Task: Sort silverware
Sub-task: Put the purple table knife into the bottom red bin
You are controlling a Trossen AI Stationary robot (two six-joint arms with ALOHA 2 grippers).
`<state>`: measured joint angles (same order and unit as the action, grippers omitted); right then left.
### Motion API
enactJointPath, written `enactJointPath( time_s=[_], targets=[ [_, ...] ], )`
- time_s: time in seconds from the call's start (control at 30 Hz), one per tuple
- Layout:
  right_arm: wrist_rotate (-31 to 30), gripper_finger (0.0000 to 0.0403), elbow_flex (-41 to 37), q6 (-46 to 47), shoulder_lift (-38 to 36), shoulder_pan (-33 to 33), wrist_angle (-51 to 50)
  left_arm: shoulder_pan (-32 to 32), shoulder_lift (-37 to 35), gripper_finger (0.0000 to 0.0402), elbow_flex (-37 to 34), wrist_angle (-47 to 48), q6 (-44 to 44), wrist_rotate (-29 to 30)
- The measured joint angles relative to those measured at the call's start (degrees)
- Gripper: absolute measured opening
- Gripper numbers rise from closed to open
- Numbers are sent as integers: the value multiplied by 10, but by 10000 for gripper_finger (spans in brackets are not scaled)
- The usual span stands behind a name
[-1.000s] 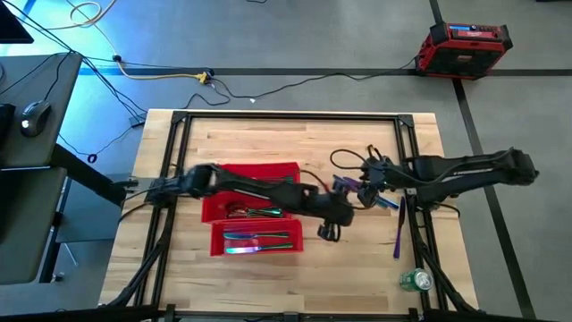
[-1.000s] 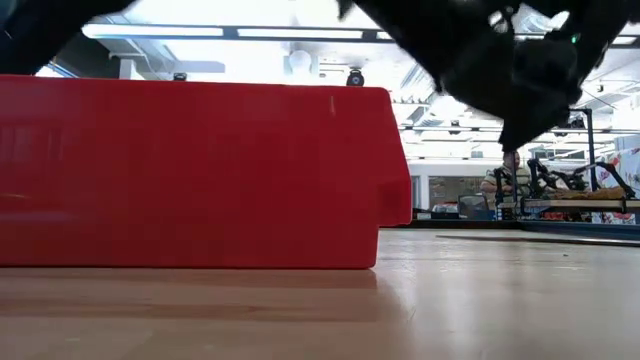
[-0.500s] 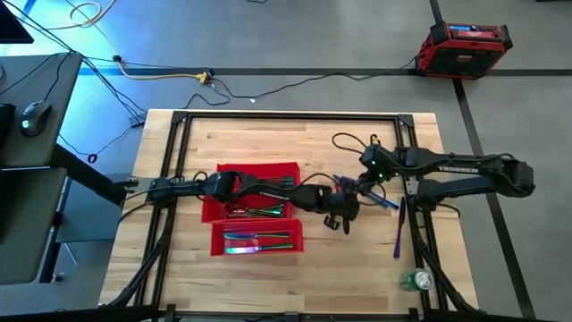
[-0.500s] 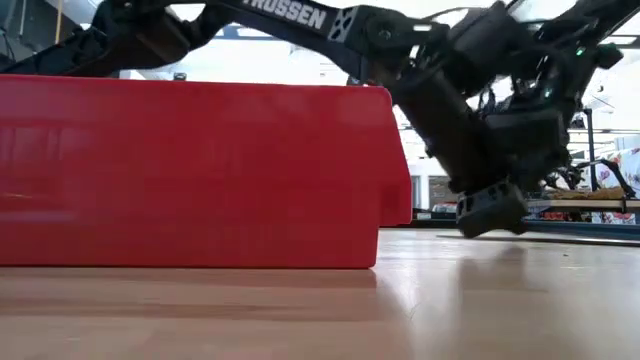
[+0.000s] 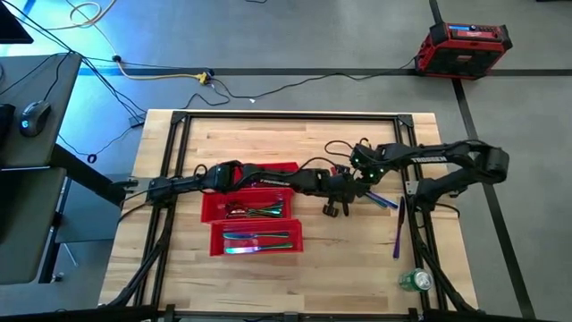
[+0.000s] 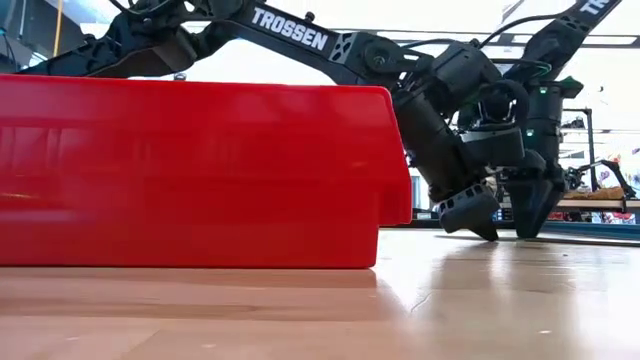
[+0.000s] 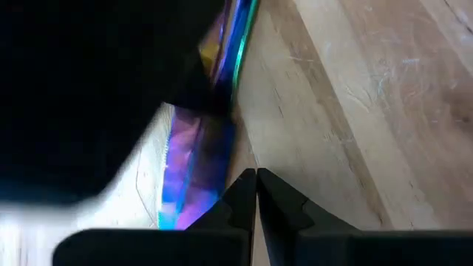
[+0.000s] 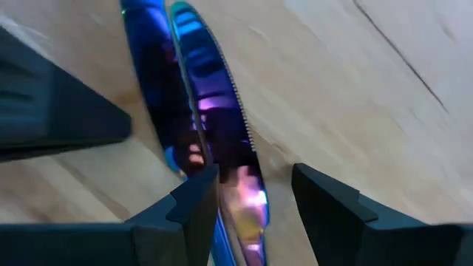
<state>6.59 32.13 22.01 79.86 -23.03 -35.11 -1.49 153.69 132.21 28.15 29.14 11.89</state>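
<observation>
My right claw (image 8: 247, 196) hangs with its fingers spread over a serrated knife (image 8: 214, 111) lying flat on the bench (image 5: 357, 259), one finger on each side of the blade, gripping nothing. My left claw (image 7: 256, 193) is clenched empty just beside it. More cutlery (image 5: 255, 240) lies in the red tray (image 5: 214, 234); another piece (image 5: 398, 231) lies near the bench's right edge.

Over the last second the left tool (image 5: 334, 208) moves from the bare table (image 5: 268, 268) right of the red tray (image 5: 255, 240) up toward the loose silverware (image 5: 382, 200), ending just beside the right tool (image 5: 362, 183). The right arm folds in, lowering its tool over those pieces. In the low view both tools now stand close together, down near the tabletop.
</observation>
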Motion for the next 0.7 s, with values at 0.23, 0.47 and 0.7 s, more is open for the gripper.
enactJointPath(
  time_s=[0.23,0.47,0.7],
  targets=[
    [33,162,15,-14,2,-3,7,1,-4,0,-38,-36,-6,-16],
    [70,162,16,-22,4,-5,10,4,-2,0,-43,-55,-1,-16],
    [113,162,15,-70,5,-15,8,10,-2,0,-43,-70,-4,-15]
  ],
)
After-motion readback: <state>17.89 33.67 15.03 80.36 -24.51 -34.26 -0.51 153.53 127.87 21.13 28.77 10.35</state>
